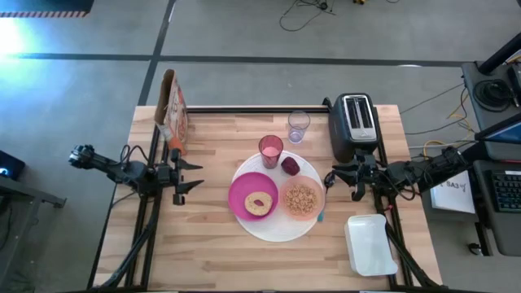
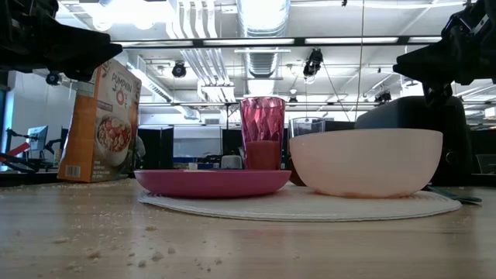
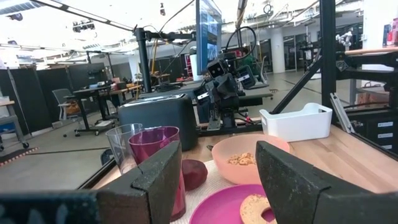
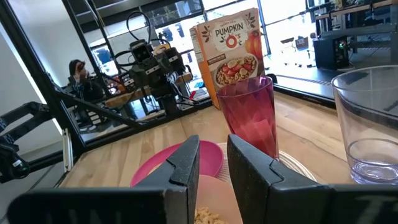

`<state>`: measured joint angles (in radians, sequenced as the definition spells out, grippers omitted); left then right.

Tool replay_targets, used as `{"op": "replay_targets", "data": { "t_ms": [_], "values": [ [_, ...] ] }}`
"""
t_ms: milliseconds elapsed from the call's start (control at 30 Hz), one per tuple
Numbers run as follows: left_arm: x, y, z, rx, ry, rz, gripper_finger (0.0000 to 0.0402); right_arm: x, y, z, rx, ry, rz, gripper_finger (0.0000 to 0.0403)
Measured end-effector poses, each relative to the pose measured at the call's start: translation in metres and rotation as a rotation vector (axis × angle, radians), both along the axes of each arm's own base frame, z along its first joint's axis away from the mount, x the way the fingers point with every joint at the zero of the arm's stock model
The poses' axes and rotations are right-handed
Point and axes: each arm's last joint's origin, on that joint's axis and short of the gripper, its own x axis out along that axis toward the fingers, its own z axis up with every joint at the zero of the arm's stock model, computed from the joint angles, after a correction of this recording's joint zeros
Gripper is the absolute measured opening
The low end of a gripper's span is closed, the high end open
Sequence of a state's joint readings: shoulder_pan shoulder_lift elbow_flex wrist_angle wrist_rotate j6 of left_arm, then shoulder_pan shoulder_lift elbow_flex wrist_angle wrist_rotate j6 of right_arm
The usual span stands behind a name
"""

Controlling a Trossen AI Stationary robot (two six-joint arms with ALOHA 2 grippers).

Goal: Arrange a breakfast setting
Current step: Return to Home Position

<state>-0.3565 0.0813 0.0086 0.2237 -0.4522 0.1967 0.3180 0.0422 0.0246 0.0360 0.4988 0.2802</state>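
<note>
A large white placemat (image 1: 277,229) lies mid-table. On it rest a magenta plate (image 1: 242,194) bearing a ring-shaped bagel (image 1: 259,203) and a peach-orange bowl (image 1: 302,200) with cereal in it. A dark red fruit (image 1: 291,166) sits at the white placemat's far rim. The pink cup (image 1: 270,150) stands upright just left of it. My left gripper (image 1: 194,176) hovers open left of the plate, pointing level toward them. My right gripper (image 1: 330,179) hovers right of the bowl, its fingers (image 4: 186,163) a narrow gap apart with nothing between.
A cereal box (image 1: 172,112) stands at the far left, a clear glass (image 1: 298,126) and a dark toaster (image 1: 354,126) at the far right. A white container (image 1: 370,244) lies at the near right. Crumbs dot the near wood (image 2: 116,248).
</note>
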Motion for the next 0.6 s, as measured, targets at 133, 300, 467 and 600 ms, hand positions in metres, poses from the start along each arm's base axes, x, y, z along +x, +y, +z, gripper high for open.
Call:
{"op": "replay_targets", "data": {
  "t_ms": [133, 300, 467, 600],
  "values": [
    [0.0003, -0.0001, -0.0003, 0.001, 0.004, 0.000, 0.0191, 0.0000, 0.0000, 0.0000, 0.000, 0.000, 0.000, 0.0073],
    [0.0005, -0.0002, -0.0007, 0.003, 0.008, 0.000, 0.0191, 0.0000, 0.0000, 0.0000, 0.000, 0.000, 0.000, 0.0073],
    [0.0006, -0.0002, -0.0008, 0.003, 0.009, 0.000, 0.0191, 0.0000, 0.0000, 0.0000, 0.000, 0.000, 0.000, 0.0073],
    [0.0007, -0.0002, -0.0009, 0.004, 0.010, 0.000, 0.0191, 0.0000, 0.0000, 0.0000, 0.000, 0.000, 0.000, 0.0073]
  ]
}}
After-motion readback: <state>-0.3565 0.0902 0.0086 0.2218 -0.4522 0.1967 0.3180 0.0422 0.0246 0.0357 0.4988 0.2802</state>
